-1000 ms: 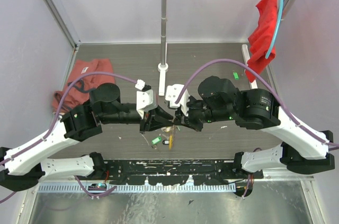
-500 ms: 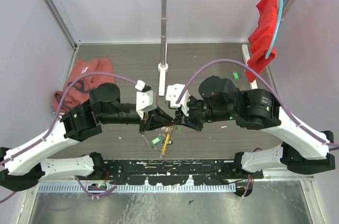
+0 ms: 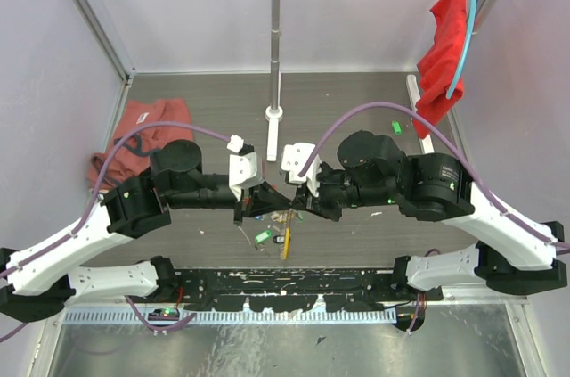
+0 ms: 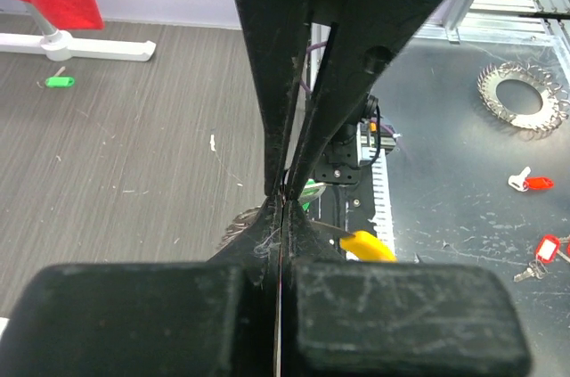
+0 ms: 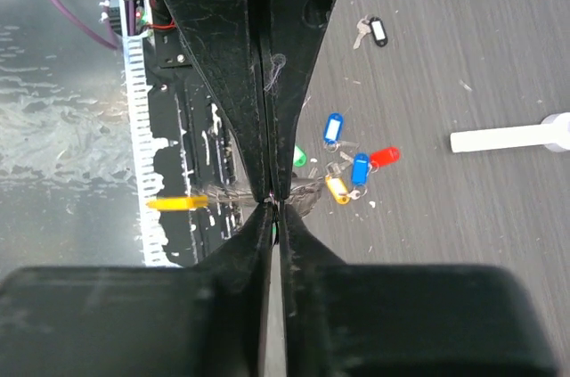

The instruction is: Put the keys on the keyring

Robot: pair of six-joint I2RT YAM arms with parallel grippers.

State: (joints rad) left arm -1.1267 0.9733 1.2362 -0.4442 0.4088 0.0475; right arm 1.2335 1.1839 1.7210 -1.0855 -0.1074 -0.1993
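The keyring (image 3: 285, 241), a silvery coiled loop with a yellow section (image 5: 178, 203), hangs above the table between the two arms. My left gripper (image 3: 277, 208) and right gripper (image 3: 293, 208) meet tip to tip, each shut on the coil (image 5: 309, 195). In the left wrist view the fingertips (image 4: 282, 194) are pressed together, the coil (image 4: 239, 222) on their left and the yellow section (image 4: 367, 245) on their right. The keys lie on the table below: blue tags (image 5: 333, 127) (image 5: 360, 168), red (image 5: 385, 156), gold (image 5: 337, 189), green (image 5: 299, 156). A black-tagged key (image 5: 378, 31) lies apart.
A white stand (image 3: 274, 114) rises behind the grippers. A pink cloth (image 3: 134, 132) lies at the back left and a red cloth (image 3: 443, 56) hangs at the right. On the metal tray (image 4: 445, 127) lie another coiled ring (image 4: 524, 96) and red-tagged keys (image 4: 534, 183).
My left gripper has shut on the keyring. The yellow section swung a little left, then back under the grippers. The right arm shifted slightly.
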